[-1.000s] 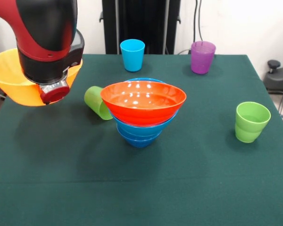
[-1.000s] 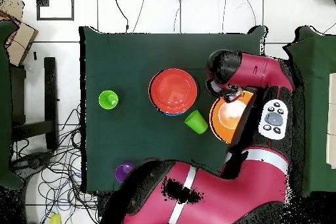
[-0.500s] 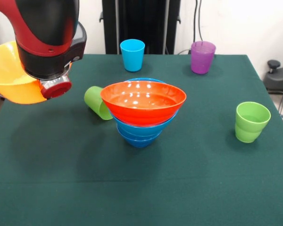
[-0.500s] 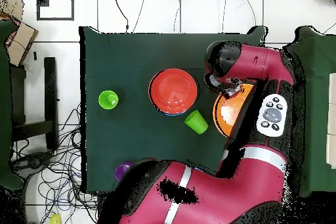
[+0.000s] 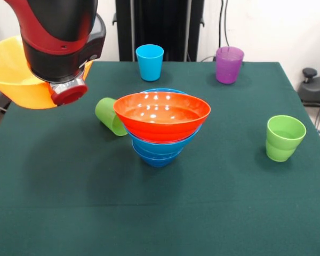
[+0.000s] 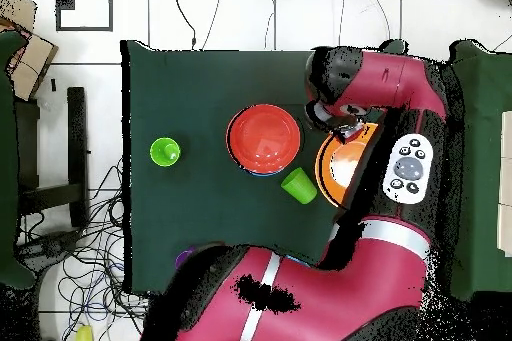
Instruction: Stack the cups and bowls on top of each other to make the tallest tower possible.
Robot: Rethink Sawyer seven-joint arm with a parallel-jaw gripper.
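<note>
The red and black arm (image 5: pixel 58 37) hung over the left part of the green worktop (image 5: pixel 213 202) in the front view, its wrist blocking the tool; the tool was clamped on the big yellow-orange bowl. Behind the wrist the big yellow-orange bowl (image 5: pixel 13 72) was up off the worktop and tilted, most of its flare showing to the left of the arm. In the overhead view the same bowl (image 6: pixel 340 169) lay partly under the arm (image 6: pixel 390 87).

Near the worktop's middle stood the tower (image 5: pixel 161 128): the orange-red bowl (image 5: pixel 162 114) on top, nested in light blue bowls, with a dark blue one at the bottom. From above only the orange-red bowl (image 6: pixel 264 138) showed.

Just left of the tower a green cup (image 5: pixel 110 116) lay on its side. Another green cup (image 5: pixel 284 137) stood upright, well apart at the right. At the far edge the light blue cup (image 5: pixel 150 62) and the translucent purple cup (image 5: pixel 229 64) stood upright.
</note>
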